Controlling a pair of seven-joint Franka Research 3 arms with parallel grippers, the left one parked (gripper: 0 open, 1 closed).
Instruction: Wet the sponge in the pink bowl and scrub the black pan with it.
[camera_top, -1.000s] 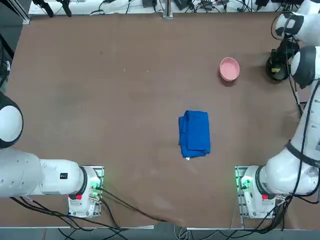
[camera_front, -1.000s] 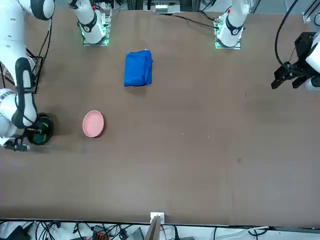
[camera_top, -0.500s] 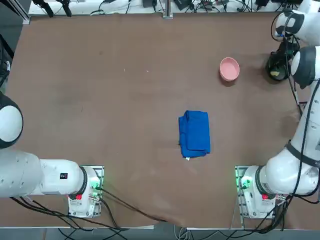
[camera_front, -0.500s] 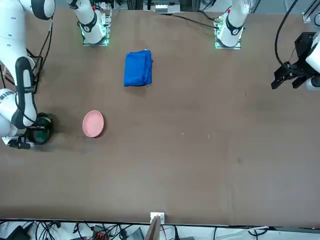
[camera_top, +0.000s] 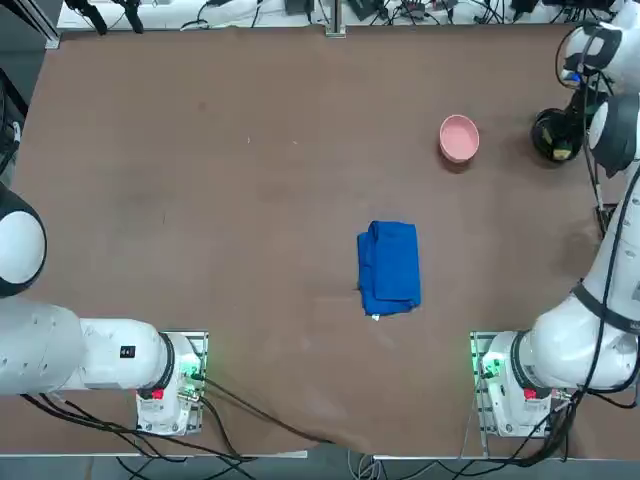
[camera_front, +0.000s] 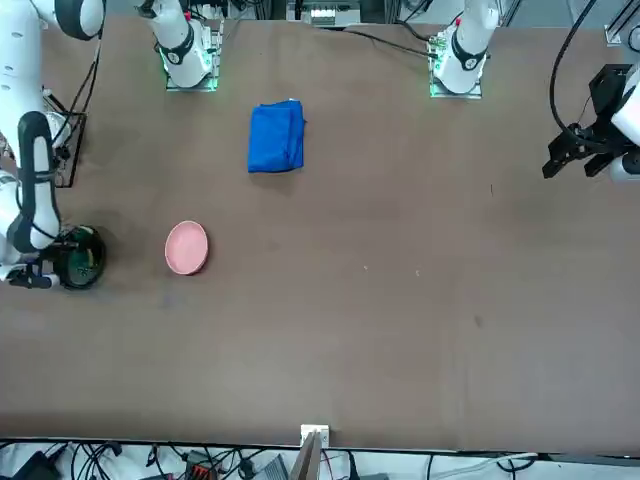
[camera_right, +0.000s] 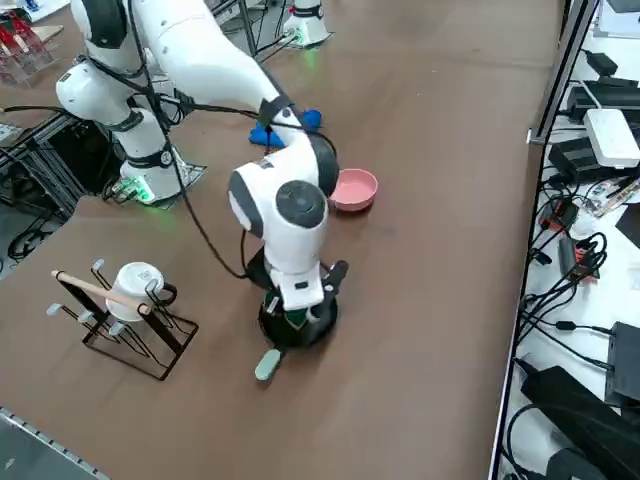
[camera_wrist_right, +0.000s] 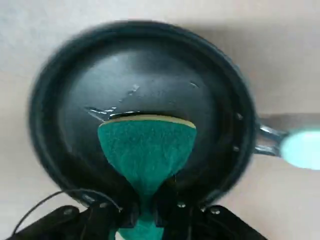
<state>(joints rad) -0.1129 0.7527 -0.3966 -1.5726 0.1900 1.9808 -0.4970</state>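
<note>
Brown table's far right corner: right gripper (camera_wrist_right: 145, 220) pinches the sponge (camera_wrist_right: 146, 150) inside the pan (camera_wrist_right: 70, 100), seemingly mid-scrub; next, more rubbing strokes.

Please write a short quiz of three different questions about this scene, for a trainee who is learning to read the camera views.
1. True or false: the right claw is shut on the sponge.
2. Which thing lies directly under the sponge? A) the pink bowl B) the black pan C) the blue cloth
3. Fill in the missing word: in the top view, the pink bowl stands between the blue cloth and the black ____.

Key:
1. True. The two fingers pinch the sponge's green side.
2. B. The sponge hangs over the pan's inside.
3. pan
</note>
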